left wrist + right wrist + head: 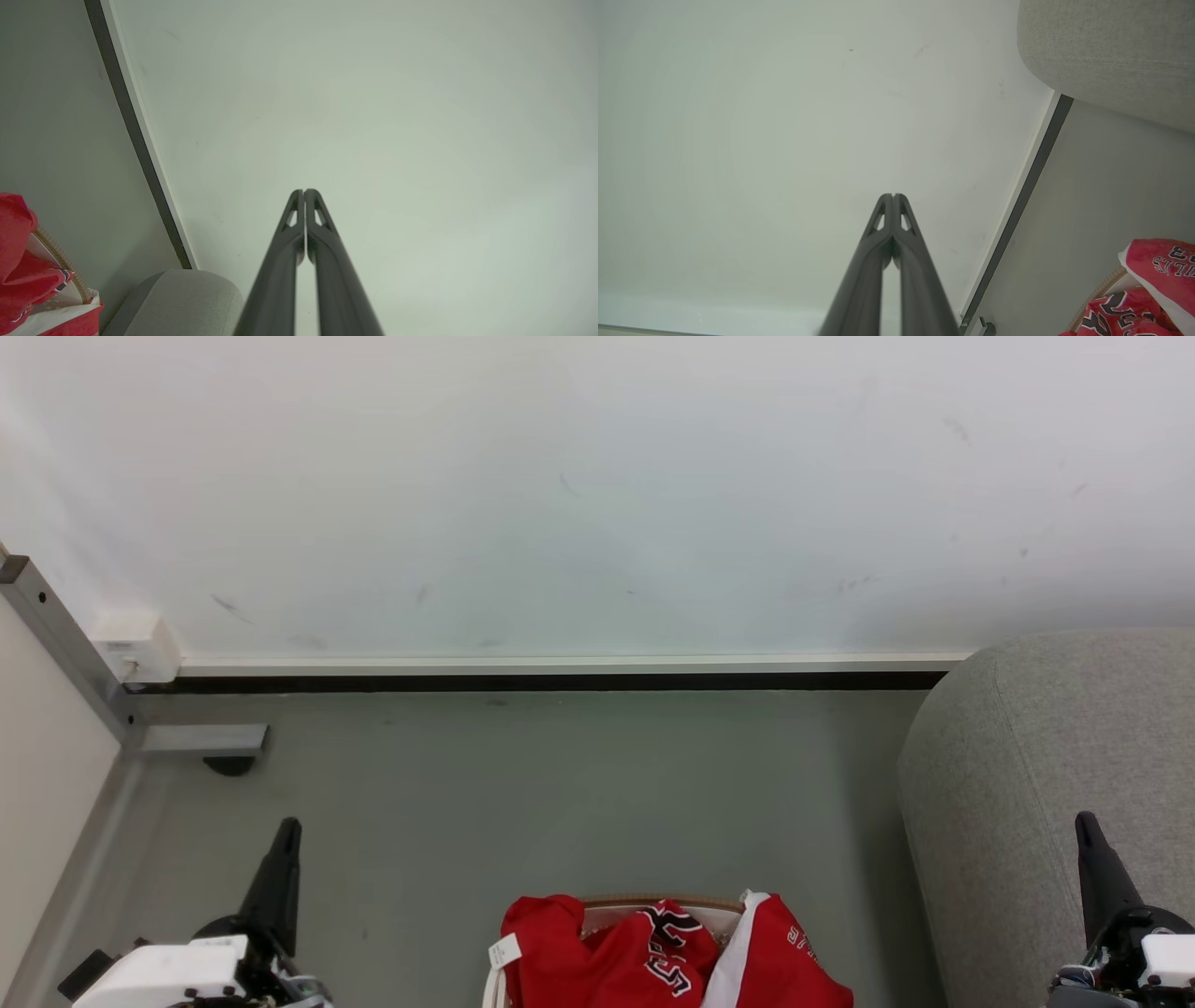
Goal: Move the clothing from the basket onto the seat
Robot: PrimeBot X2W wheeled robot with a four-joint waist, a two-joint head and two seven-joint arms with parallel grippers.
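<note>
Red clothing [644, 957] heaped in basket [653, 902], draped over tan rim, on floor [523, 793] near grey seat [1027, 775]. Left gripper [288, 825] and right gripper [1084, 821] flank basket, fingers pressed together, empty, pointing toward white wall [597, 495].

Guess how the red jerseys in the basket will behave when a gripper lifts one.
Probably floppy: the red jerseys lie crumpled and drape over the basket rim. Likely light, since the fabric folds thinly. Lifting one may drag its neighbour, as they lie bunched together.
</note>
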